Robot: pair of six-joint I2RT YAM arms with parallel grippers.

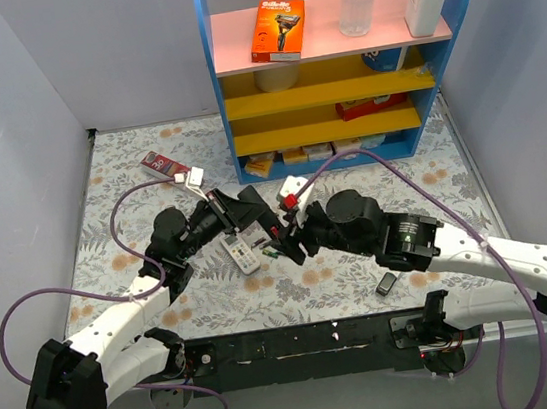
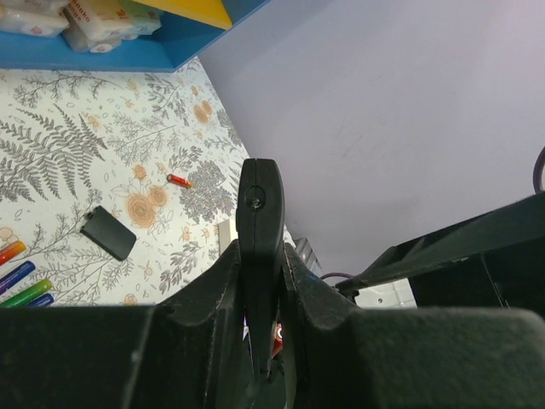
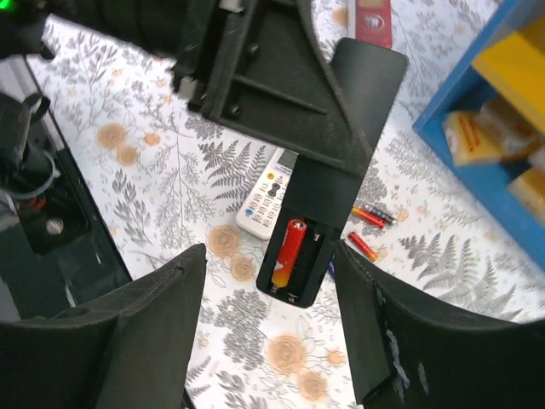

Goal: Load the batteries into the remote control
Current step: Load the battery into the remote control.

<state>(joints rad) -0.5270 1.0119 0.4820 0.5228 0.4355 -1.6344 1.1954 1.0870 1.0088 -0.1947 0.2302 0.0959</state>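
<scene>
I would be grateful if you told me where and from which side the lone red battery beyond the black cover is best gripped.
Take the red battery at its middle, coming down from above and pinching across its thin width. It lies flat on the cloth with nothing touching it, so both long sides are free; the small ends would likely slip. The black cover lies apart.

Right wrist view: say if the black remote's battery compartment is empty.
No, a red battery lies in the open compartment of the black remote.
</scene>
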